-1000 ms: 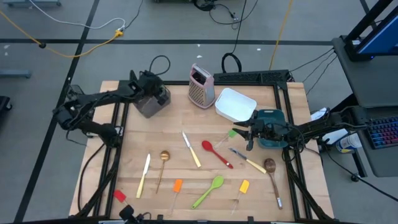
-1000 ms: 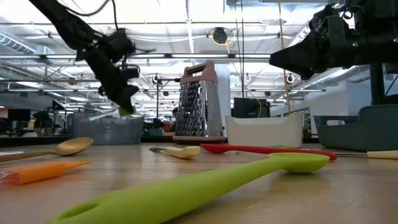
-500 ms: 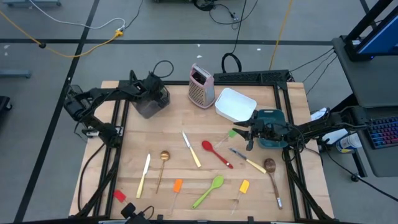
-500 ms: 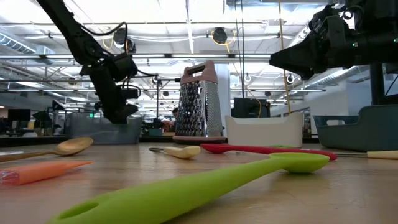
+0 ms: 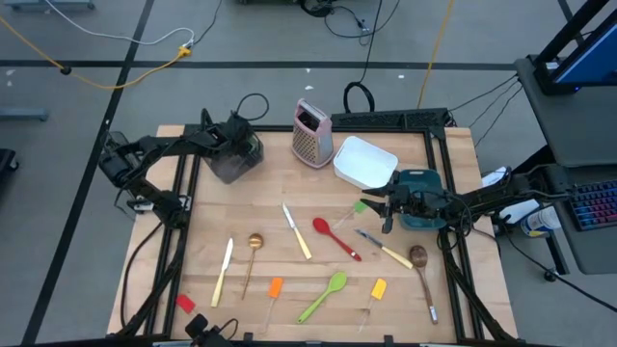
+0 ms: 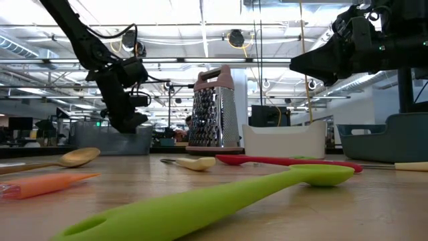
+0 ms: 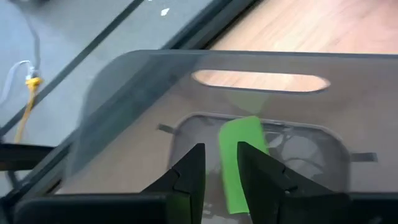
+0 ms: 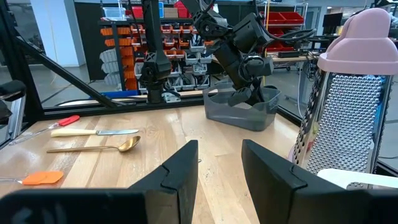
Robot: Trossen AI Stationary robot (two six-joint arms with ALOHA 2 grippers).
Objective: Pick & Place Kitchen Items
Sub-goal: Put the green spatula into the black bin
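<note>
Grey translucent bin (image 7: 124, 112); green spatula (image 7: 239, 162) inside. Dark left end effector (image 7: 219, 177). Table (image 5: 318, 188) pale wood (grater (image 5: 311, 130): pink trim, perforated metal).

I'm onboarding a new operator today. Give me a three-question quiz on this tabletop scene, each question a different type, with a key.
1. True or false: the green spatula lies inside the grey bin.
2. Which container does the left gripper hover over? A) white tub B) teal bin C) grey bin
3. Fill in: the upright metal grater has ____ trim.

Key: 1 true; 2 C; 3 pink.
</note>
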